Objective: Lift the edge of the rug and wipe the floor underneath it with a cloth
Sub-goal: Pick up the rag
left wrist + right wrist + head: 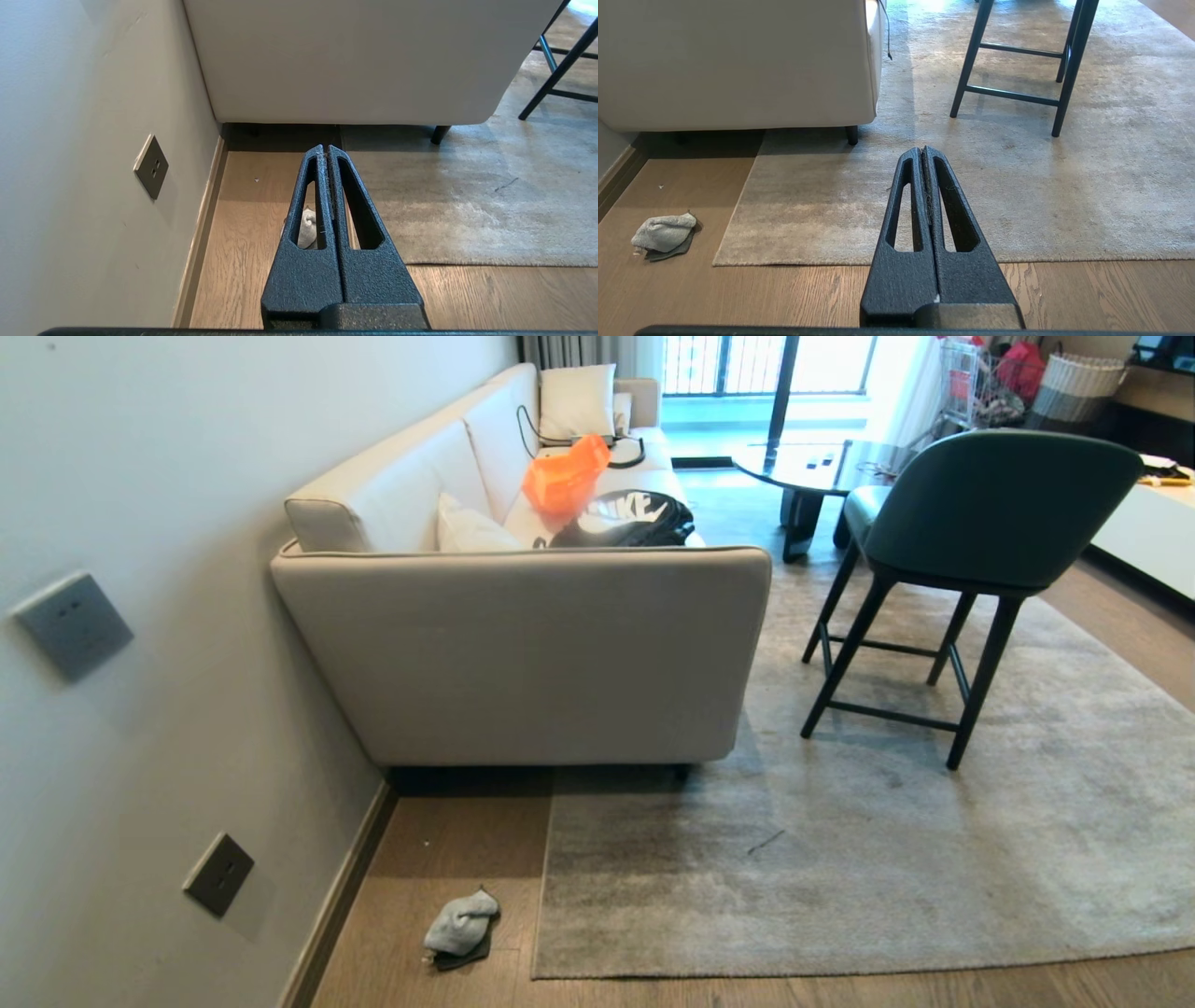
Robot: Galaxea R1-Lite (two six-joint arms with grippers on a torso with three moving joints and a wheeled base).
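Wood-grain planks of the floor (420, 859) are showing bare along the wall, with the pale grey rug lying flat beside them, its rug edge (543, 877) and square corner resting on the boards. A beige sofa (523, 653) is standing partly on the rug. Crumpled, the cloth (461, 926) is lying on the planks just beside that corner. Both the left gripper (324, 148) and the right gripper (922, 150) are hanging above the floor, fingers pressed together, holding nothing.
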